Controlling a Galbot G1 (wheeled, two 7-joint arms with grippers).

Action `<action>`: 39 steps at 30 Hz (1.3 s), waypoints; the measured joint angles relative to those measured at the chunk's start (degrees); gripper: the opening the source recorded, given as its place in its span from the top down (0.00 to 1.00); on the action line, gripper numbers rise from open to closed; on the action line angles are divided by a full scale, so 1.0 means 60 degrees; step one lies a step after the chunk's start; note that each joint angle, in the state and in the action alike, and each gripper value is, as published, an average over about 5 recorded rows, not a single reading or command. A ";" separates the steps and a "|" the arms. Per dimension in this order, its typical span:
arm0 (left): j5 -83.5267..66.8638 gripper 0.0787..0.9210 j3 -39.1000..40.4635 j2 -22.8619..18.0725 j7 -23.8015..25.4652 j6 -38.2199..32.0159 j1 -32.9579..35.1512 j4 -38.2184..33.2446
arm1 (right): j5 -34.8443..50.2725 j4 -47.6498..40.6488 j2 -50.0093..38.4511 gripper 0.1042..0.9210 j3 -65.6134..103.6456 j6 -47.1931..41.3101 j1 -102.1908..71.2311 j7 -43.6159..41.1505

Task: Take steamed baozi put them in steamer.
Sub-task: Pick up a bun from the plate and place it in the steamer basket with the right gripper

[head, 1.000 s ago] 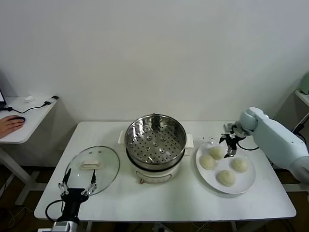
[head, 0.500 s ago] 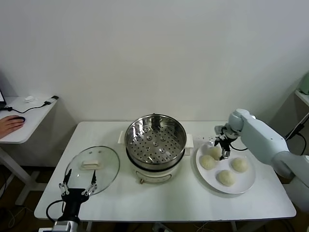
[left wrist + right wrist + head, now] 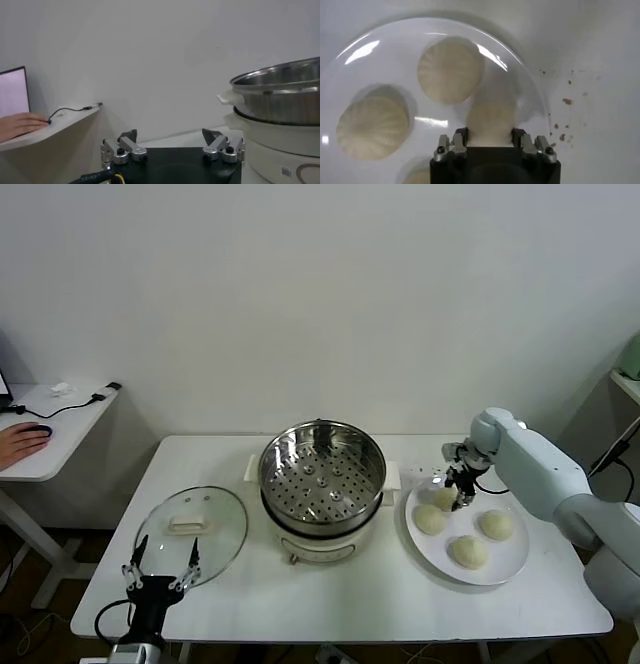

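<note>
Steel steamer (image 3: 322,474) stands apart from the plate's (image 3: 500,569) rim, where right fingers (image 3: 461,140) clamp a baozi (image 3: 490,121).

The head camera looks down on the whole white tabletop (image 3: 330,599). The left wrist camera sits low, facing sideways. The right wrist camera looks closely down onto the flat white plate (image 3: 350,70), which the head view shares (image 3: 510,559).

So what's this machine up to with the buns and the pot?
The robot is moving steamed buns from a white plate into the steamer, whose tray holds nothing yet. Its right gripper is down at the plate's far edge with its fingers closed around one baozi; three other buns lie on the plate. The left gripper waits open at the table's near edge, by the glass lid lying beside the steamer.
</note>
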 measured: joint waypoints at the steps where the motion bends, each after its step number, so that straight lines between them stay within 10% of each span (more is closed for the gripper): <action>1: 0.0000 0.12 -0.0001 0.0000 0.0000 -0.0006 0.0013 -0.0005 | 0.0033 0.0057 -0.0039 0.43 -0.0041 0.0037 0.0056 -0.0028; 39: -0.0021 0.12 0.0168 -0.0144 0.0002 0.0210 0.0342 -0.0251 | -0.1159 0.3873 0.2597 0.41 -0.3297 0.5128 0.4162 -0.0154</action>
